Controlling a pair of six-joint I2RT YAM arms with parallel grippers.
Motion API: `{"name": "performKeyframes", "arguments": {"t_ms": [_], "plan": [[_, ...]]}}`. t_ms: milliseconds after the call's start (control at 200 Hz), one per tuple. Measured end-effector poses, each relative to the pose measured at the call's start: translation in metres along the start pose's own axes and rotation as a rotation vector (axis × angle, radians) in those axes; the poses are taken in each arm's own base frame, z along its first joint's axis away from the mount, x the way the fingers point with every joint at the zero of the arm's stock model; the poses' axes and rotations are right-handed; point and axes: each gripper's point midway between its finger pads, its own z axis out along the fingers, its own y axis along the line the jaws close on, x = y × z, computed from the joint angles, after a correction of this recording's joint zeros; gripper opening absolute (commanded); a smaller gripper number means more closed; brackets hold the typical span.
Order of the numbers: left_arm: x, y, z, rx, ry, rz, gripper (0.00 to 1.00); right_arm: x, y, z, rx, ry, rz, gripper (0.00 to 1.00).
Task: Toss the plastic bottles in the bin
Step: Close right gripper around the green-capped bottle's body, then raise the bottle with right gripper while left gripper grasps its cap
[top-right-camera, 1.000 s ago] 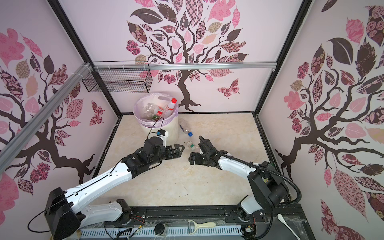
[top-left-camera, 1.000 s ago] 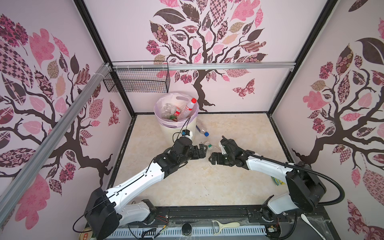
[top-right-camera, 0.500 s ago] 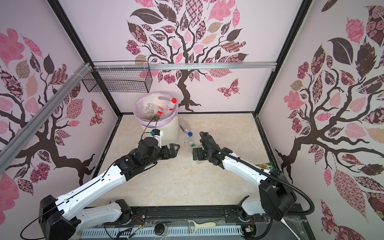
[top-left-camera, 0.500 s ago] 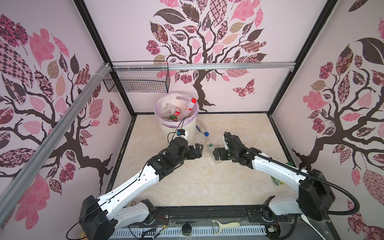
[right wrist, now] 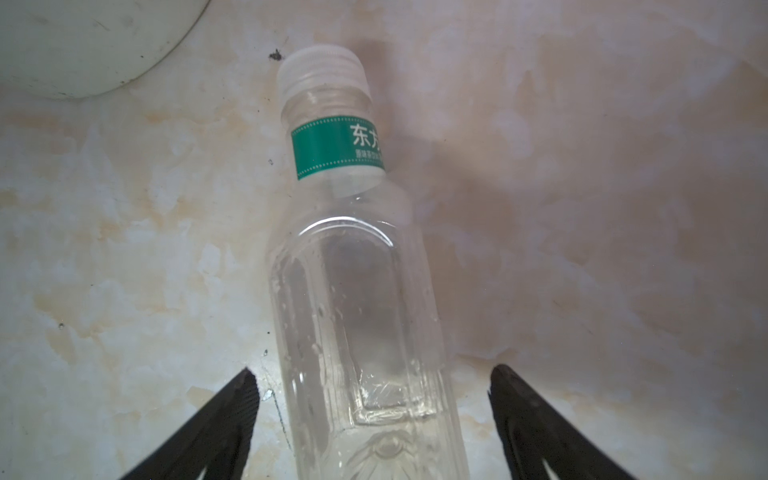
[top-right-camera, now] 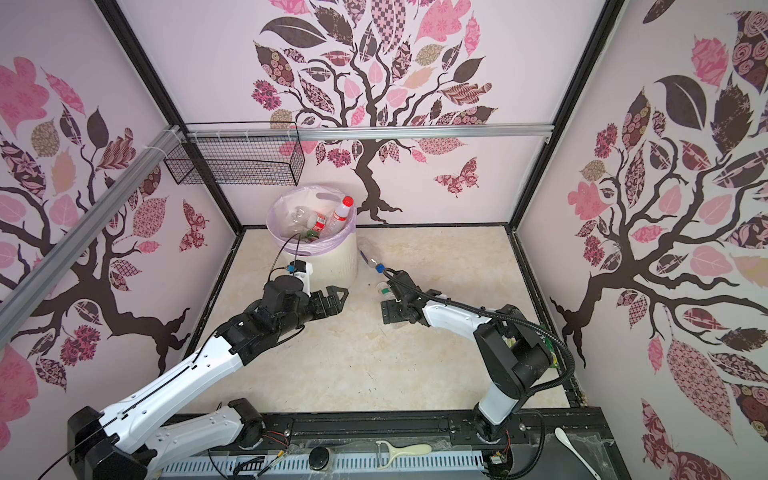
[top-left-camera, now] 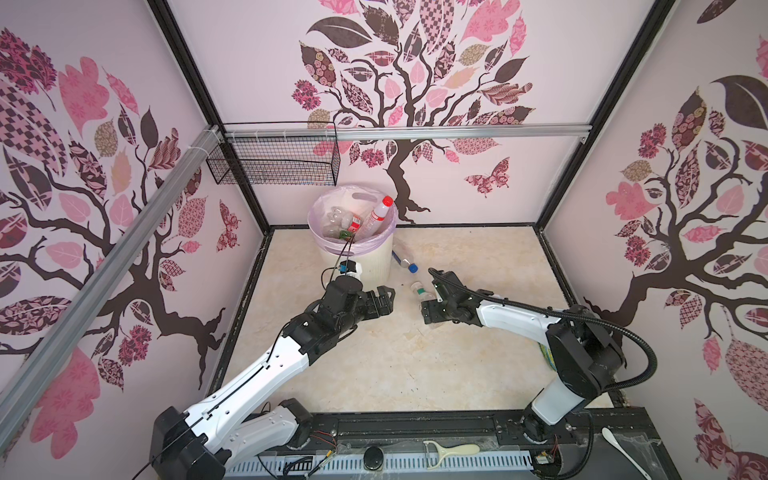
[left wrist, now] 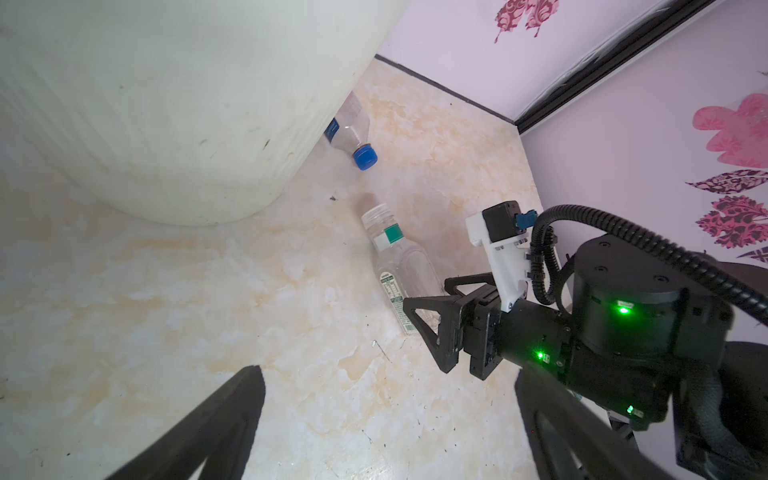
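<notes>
Right gripper point(right wrist: 372, 372) has lowered astride the clear, square-sided bottle point(right wrist: 353, 291).

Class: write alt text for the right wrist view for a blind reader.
A clear bottle with white cap and green neck band lies on the marbled floor between two spread fingers, neither touching it. The cream bin stands nearby.

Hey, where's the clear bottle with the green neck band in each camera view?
In a top view: the bottle lies mid-floor, right of the bin.
In a top view: bottle likewise right of the bin.
Left wrist: centre of the picture, near the bin's wall.
Right wrist: fills the centre, between the right gripper's jaws.
Shared landmark: the cream bin.
</notes>
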Motion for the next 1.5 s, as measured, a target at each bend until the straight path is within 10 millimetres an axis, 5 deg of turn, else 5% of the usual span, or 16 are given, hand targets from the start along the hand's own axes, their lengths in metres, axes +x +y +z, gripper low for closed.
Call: {"name": "performKeyframes", "arguments": {"t_ms": [175,340,450,650,845,1155,1305,1500], "plan": [[0.006,0.002,0.001,0.005,0.023,-0.018,0.98,0.004,-0.002,0.007,0.015,0.014,-0.015,0.69],[0.008,0.001,0.003,0.01,0.035,-0.031,0.98,0.004,-0.003,0.011,0.022,0.016,-0.019,0.67],[0.009,0.001,0.003,0.013,0.039,-0.035,0.98,0.001,-0.002,0.012,0.021,0.015,-0.021,0.52],[0.009,0.003,0.006,0.017,0.059,-0.069,0.98,0.003,0.003,0.006,-0.006,0.03,-0.019,0.51],[0.001,-0.011,0.016,0.036,0.092,-0.076,0.98,-0.022,0.018,-0.04,-0.093,-0.057,-0.004,0.52],[-0.072,-0.08,0.016,0.169,-0.012,-0.052,0.98,-0.081,0.054,-0.139,-0.311,-0.277,0.053,0.52],[-0.091,-0.098,0.024,0.201,-0.035,-0.041,0.98,-0.086,0.064,-0.158,-0.382,-0.297,0.075,0.52],[-0.087,-0.099,0.043,0.2,-0.013,-0.043,0.9,-0.083,0.075,-0.166,-0.441,-0.286,0.091,0.51]]}}
